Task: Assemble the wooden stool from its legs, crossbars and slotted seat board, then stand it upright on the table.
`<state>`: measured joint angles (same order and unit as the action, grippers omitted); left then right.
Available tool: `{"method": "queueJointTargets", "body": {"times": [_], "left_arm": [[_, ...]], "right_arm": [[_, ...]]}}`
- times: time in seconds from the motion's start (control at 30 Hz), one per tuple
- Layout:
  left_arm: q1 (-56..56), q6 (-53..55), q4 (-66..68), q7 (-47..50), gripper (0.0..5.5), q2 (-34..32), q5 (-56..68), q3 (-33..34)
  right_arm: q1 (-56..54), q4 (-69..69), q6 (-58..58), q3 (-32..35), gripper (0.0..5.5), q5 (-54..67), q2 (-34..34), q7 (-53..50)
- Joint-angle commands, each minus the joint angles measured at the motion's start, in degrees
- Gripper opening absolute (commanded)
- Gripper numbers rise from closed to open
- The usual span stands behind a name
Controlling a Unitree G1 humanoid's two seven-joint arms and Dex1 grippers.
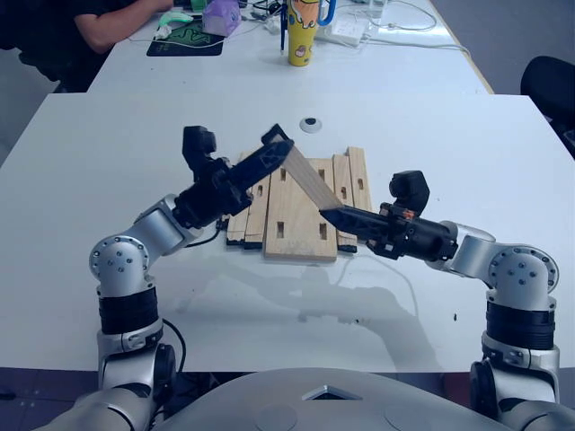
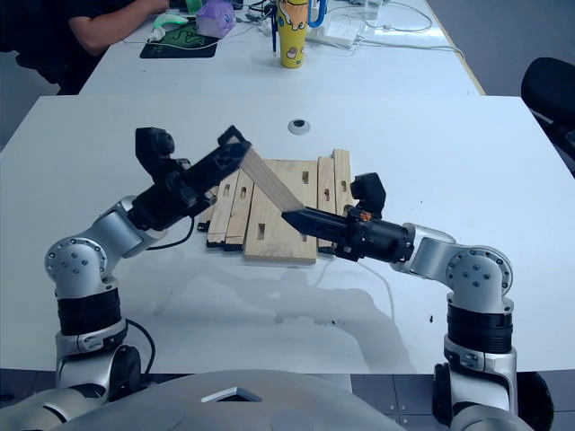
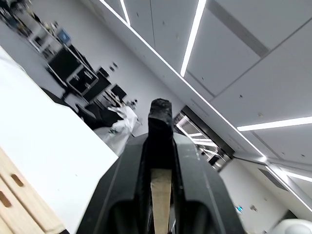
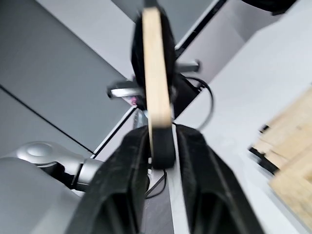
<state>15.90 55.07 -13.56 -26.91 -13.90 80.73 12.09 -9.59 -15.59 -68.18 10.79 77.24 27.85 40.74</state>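
On the white table in front of me, a wide wooden seat board lies flat, cut with small rectangular slots. Two narrow pieces lie flat just beside its right edge. More pieces lie on its left, partly hidden by my left arm, so I cannot count them. One loose slat is held tilted in the air above the board. My left gripper is clenched on its upper end and my right gripper is clenched on its lower end. A small round disc sits on the table beyond the board. On the far table stands one yellow cup with a printed picture; I cannot tell what is in it.
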Motion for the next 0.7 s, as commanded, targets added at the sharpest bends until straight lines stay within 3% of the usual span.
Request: {"method": "queueJointTargets", "body": {"times": [0.03,0.23,0.5,0.7], "left_arm": [[0.2,-2.2,0.3,-1.1,0.45,-2.4,-3.1,0.9],[-0.6,-11.6,-0.8,3.1,0.45,-6.9,-16.4,4.9],[-3.1,-28.4,2.1,21.4,0.44,9.0,-40.3,-4.0],[-2.7,-32.6,7.0,24.5,0.44,11.7,-47.1,-3.8]], "right_arm": [[1.5,1.5,2.1,-1.0,1.71,-5.5,3.5,1.9],[4.6,7.3,11.9,-8.2,2.52,-23.8,7.4,3.7],[1.9,11.1,18.9,-9.9,2.52,-32.8,-1.8,-3.3],[0.9,10.5,17.7,-9.2,2.52,-32.4,-5.1,-4.8]]}}
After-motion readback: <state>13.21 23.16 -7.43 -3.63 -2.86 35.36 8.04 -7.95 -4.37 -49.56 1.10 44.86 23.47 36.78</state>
